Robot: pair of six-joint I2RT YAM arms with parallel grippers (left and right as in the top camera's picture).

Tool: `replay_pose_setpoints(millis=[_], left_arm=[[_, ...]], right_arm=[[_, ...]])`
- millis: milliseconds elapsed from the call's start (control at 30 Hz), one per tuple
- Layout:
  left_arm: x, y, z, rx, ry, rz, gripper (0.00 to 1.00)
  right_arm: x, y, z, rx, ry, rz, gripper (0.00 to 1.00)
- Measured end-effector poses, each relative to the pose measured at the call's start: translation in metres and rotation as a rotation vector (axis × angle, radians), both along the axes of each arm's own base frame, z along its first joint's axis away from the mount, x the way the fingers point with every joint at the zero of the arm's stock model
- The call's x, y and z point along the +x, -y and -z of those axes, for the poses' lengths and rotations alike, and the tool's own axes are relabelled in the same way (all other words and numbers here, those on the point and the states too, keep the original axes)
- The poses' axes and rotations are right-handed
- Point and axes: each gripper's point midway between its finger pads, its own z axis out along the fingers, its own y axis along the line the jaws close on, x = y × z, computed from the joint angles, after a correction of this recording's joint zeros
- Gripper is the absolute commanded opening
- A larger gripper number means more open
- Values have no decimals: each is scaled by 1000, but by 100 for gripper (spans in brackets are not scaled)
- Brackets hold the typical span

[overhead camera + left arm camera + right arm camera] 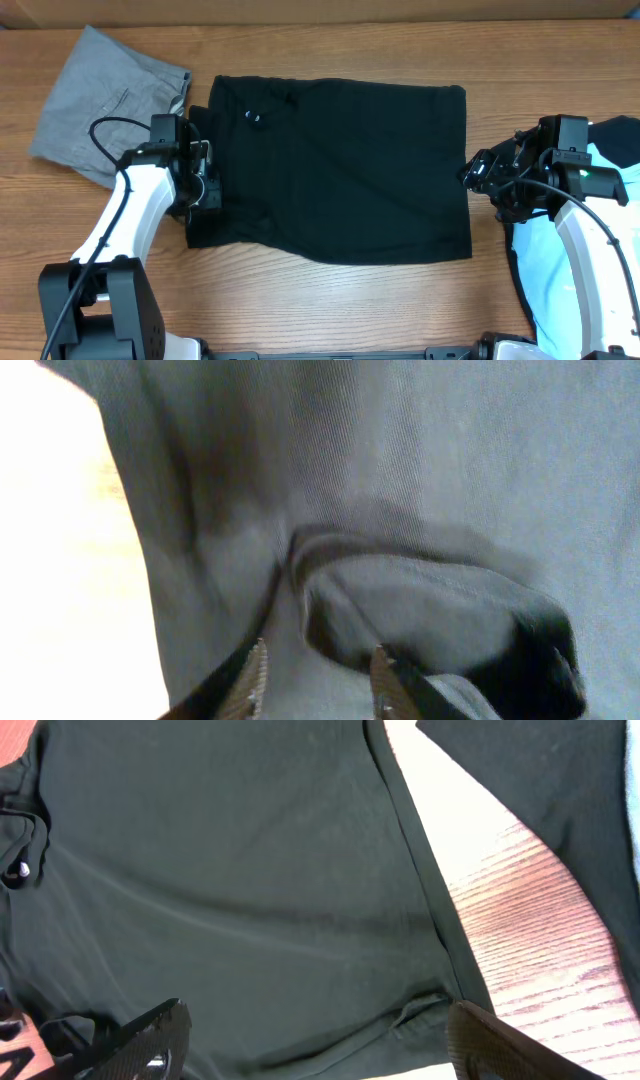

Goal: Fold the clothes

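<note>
The black shirt [340,170] lies flat in the middle of the table [330,310] as a broad rectangle. Its long axis runs from my left side to my right, and that line matters most here, since my 2 claws sit at its 2 short ends.

My left gripper [208,178] is low over the left edge. In the left wrist view its fingertips [252,672] stand a little apart with rumpled cloth showing between and beyond them. The claw is narrowly open, and I see no fold pinched in it.

My right gripper [468,172] is just off the right edge. Its jaws are spread wide and hold nothing. From the right wrist the shirt fills the view ahead of the claw, and its hem runs diagonally past the right finger onto bare wood.

So the shirt stretches away from each claw toward the other — neither arm is nearer to the whole, and each is nearest its own end. I judge that the next fold would carry 1 short end along the long axis to meet the other.

The grey trousers [100,105] lie apart at the far left, and the light blue tee [540,285] lies under my right arm — both out of this fold's way.
</note>
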Motion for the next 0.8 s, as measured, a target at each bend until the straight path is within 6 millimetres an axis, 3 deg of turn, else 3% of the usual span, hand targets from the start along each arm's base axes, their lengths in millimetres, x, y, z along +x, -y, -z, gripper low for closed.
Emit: replay_pose_setpoints(millis=[133, 233, 333, 533, 667, 800], left_arm=[[-3, 7, -23, -37, -35, 36, 26], [8, 19, -45, -64, 0, 103, 30], [7, 37, -51, -72, 7, 184, 31], [-26, 86, -29, -86, -68, 365, 20], [-49, 104, -9, -82, -115, 443, 31], [-46, 107, -3, -63, -93, 435, 36]], right_arm=[[0, 0, 0, 0, -1, 0, 85], [-1, 0, 0, 1, -4, 1, 85], [-3, 0, 1, 2, -14, 0, 85], [-10, -1, 3, 7, -45, 0, 86], [-11, -1, 4, 6, -49, 1, 86], [-11, -2, 4, 7, -48, 0, 86]])
